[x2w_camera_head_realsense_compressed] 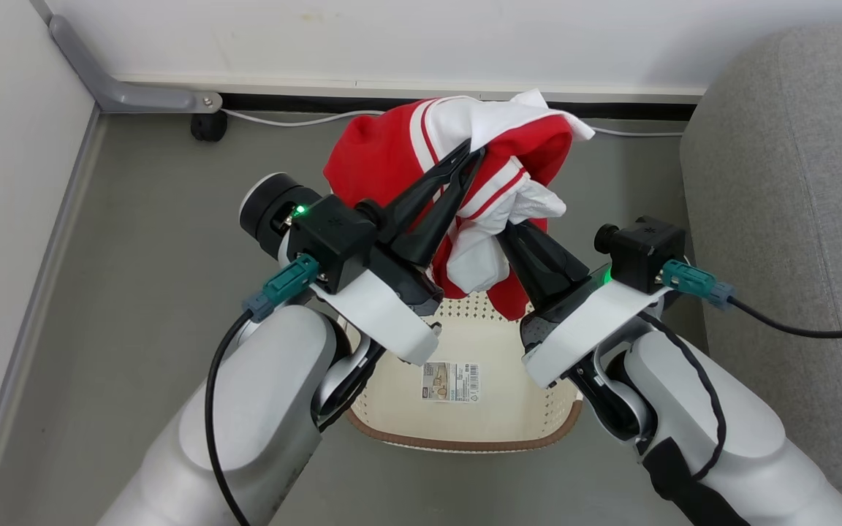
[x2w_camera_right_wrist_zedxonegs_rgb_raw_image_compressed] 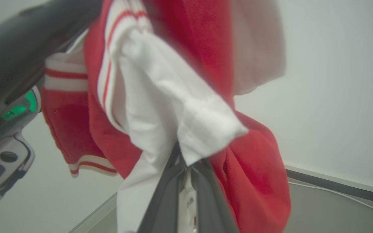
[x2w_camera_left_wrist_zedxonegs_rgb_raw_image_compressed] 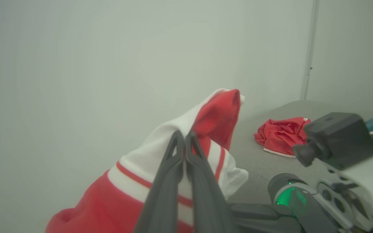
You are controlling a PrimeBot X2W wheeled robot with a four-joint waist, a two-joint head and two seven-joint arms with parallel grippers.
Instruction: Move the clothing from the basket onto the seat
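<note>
1. The garment (x2w_camera_head_realsense_compressed: 384,157), red with white panels and stripes, hung bunched between both grippers above the basket (x2w_camera_head_realsense_compressed: 465,443), well off the floor.
2. The left gripper (x2w_camera_head_realsense_compressed: 473,155) was pinched shut on a fold near the garment's top, at the white striped band. The right gripper (x2w_camera_right_wrist_zedxonegs_rgb_raw_image_compressed: 186,168) was closed on a white fold lower down, with cloth showing between its fingers.
3. The garment looked light and limp. Loose ends drooped below both holds, and one red tail hung towards the far part of the basket. Cloth like this offers no firm edge, so a thick gathered fold was probably the safest place to grip. A single thin layer could slip out.
4. A second garment (x2w_camera_left_wrist_zedxonegs_rgb_raw_image_compressed: 282,136) lay crumpled on the seat (x2w_camera_head_realsense_compressed: 794,183), which stood just to the right of the basket.
5. The basket's bottom showed its label (x2w_camera_head_realsense_compressed: 450,381), and no other cloth was visible in the part on view. I judged this to be the last piece to move.
6. The right arm stood between the cloth and the seat, and the two grippers were close together, so the cloth might wrap round a finger. The seat's rounded edge seemed higher than the basket, so the hanging tail might drag on it.
7. A cable (x2w_camera_head_realsense_compressed: 289,120) and a grey bracket (x2w_camera_head_realsense_compressed: 129,91) ran along the wall behind, well apart from the way to the seat.
</note>
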